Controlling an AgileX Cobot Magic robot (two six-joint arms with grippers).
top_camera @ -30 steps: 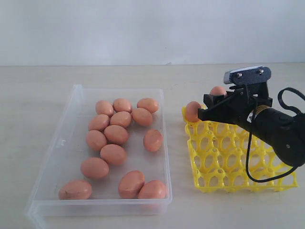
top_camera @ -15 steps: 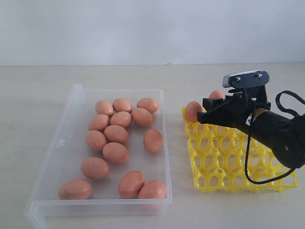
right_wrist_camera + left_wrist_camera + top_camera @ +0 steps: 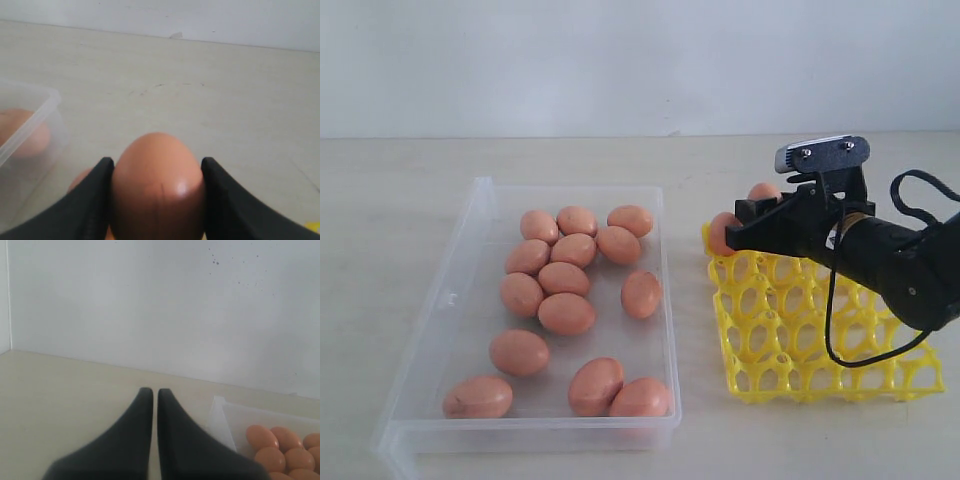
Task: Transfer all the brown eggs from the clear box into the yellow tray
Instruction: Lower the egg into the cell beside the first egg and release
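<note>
The clear box (image 3: 470,300) lies on the left with several brown eggs (image 3: 567,313) loose on its floor. To its right is the yellow tray (image 3: 820,340); one brown egg (image 3: 722,232) sits in its far left corner cup. Over the tray's far edge, my right gripper (image 3: 750,220) is shut on another brown egg (image 3: 763,190). In the right wrist view that egg (image 3: 157,185) fills the gap between the fingers (image 3: 95,200), with the tray egg (image 3: 80,180) peeking out beside the left finger. My left gripper (image 3: 151,392) is shut and empty above bare table, beside a corner of the box (image 3: 222,412).
A white wall stands behind the beige table (image 3: 400,170). The right arm's black cable (image 3: 840,340) loops over the tray's cups. The box's near wall (image 3: 27,120) shows in the right wrist view with an egg behind it.
My right gripper has carried its egg a little to the left along the tray's far edge. One egg in the middle of the box has shifted slightly.
</note>
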